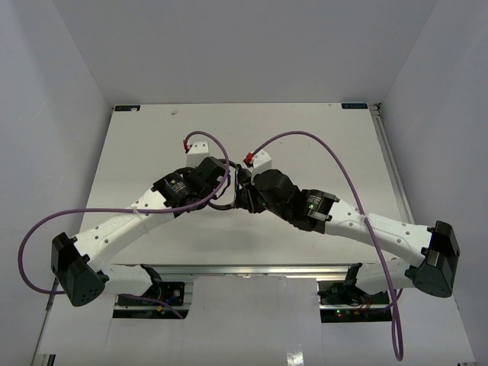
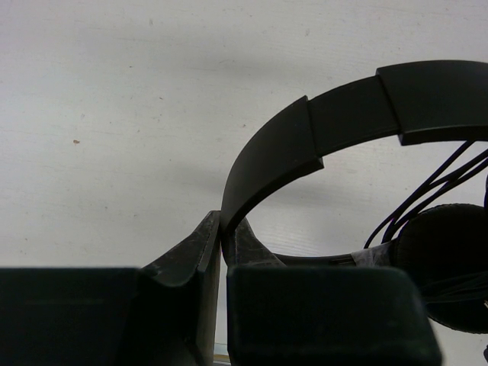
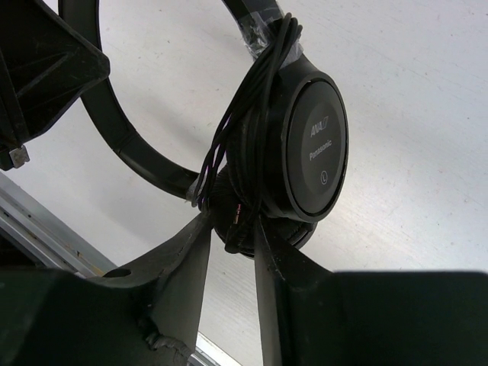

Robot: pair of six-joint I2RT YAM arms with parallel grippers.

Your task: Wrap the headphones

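just one headphones (image 3: 313,145), two pairs of fingers (image 2: 187,267) on it

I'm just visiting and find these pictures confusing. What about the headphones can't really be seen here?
- Top view: the headphones lie almost wholly under the two wrists; only a dark arc shows.
- Left wrist view: one earcup is cut off by the right edge, the cord running out with it.
- Right wrist view: the plug sits between the right jaws; whether they pinch it is unclear.
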